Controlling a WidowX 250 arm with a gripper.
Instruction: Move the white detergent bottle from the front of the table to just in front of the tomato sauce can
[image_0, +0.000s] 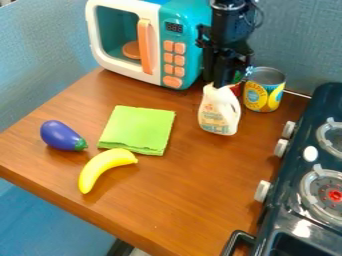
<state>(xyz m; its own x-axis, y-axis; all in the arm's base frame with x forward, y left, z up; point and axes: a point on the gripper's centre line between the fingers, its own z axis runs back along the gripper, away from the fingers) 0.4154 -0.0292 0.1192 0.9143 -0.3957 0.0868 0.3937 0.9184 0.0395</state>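
I am in a toy kitchen; I know it by the microwave (143, 42) on my wooden counter (180, 185); by the stove (289, 205) alongside; by the banana (100, 168) and eggplant (60, 136) lying out.

Bright, diffuse light covers the wooden table (180, 200), leaving a soft sheen across its middle. Faint, soft-edged shadows lie beside the banana (100, 167) and under the eggplant (60, 135). The white bottle (219, 112) looks brightly lit. Small, hard glints mark the glossy black stove (292, 175), while the interior of the toy microwave (123, 74) is shaded.
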